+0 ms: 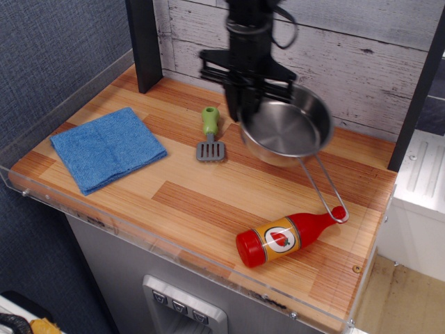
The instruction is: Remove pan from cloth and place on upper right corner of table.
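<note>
No words, brand names or numbers can be read anywhere in this view. Apart from the icons on the grey panel, the only sign is on the red bottle (290, 236), lying on its side on the table (208, 198) below and slightly right of the gripper (245, 111), nearer the front edge: its yellow-orange label (277, 240) carries a white oval with a small red tomato picture, and any lettering there is too small to make out

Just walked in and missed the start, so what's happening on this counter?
The robot arm's gripper holds the steel pan by its left rim above the right rear part of the table. The blue cloth lies bare at the left. A green-handled spatula and red sauce bottle lie untouched.
</note>
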Controlling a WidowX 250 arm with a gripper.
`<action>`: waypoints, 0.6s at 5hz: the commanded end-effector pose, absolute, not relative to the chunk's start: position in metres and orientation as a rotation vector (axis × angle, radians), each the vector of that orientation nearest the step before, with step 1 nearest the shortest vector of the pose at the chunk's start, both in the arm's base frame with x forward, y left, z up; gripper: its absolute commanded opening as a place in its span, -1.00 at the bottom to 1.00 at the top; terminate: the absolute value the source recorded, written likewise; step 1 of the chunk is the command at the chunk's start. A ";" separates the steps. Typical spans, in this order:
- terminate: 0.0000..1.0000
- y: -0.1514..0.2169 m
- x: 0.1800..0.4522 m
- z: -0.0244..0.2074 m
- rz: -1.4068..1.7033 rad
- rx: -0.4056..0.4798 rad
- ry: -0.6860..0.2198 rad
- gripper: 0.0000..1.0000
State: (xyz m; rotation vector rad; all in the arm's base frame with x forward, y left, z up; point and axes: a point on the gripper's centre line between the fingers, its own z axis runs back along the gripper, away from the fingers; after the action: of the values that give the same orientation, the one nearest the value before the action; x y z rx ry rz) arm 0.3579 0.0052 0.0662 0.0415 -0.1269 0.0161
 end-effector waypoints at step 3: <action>-1.00 -0.015 0.368 0.024 -0.043 0.046 -0.105 -1.00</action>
State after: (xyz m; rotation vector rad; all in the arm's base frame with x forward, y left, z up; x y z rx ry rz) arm 0.3699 -0.0117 0.0136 0.0390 -0.0662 -0.0402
